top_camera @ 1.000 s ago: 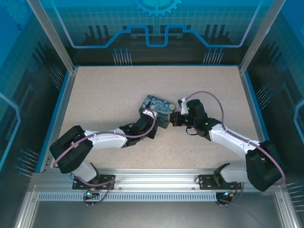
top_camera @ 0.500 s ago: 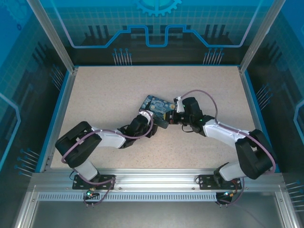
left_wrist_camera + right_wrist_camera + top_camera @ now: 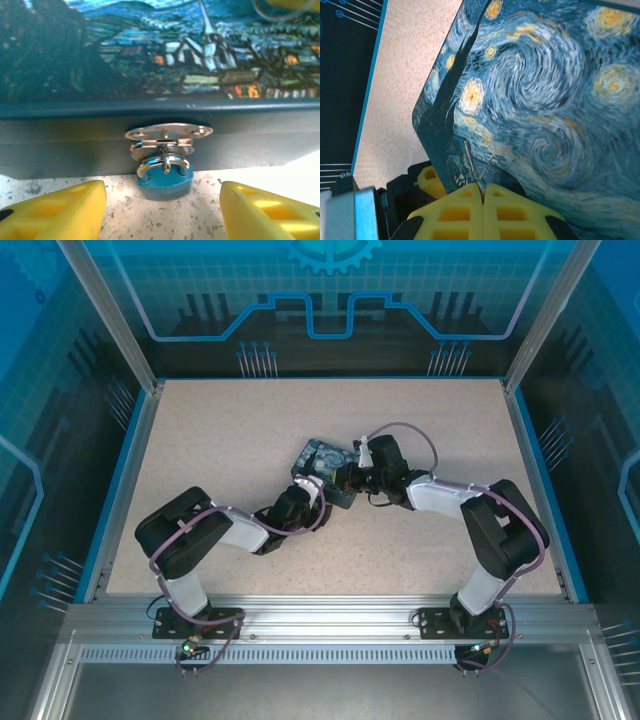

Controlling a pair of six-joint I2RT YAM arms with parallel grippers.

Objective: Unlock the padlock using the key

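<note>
On the left side of the speckled desk (image 3: pixel 220 430), the left arm (image 3: pixel 235 530) is seen reaching toward the middle. The left gripper (image 3: pixel 162 212) is held partly open, with its 2 yellow fingertips (image 3: pixel 55 210) low at either side of the left wrist view, close to the desk surface. Between and just beyond them the padlock (image 3: pixel 164 175) is seen. It has a silver shackle on a blue body and is hung from the metal hasp (image 3: pixel 168 134) on the dark side wall of the tin (image 3: pixel 200 65), with its body down at the desk. Neither fingertip is touching the padlock. At the centre of the desk the tin is laid flat, its swirl-painted blue-and-yellow lid (image 3: pixel 545 90) turned upward. Further right, the right gripper (image 3: pixel 483 192) is held at the lid's edge with its 2 fingers (image 3: pixel 455 215) pressed together. The key (image 3: pixel 471 162), a thin metal sliver, is pinched between them, its free end pointed out over the painted lid.
</note>
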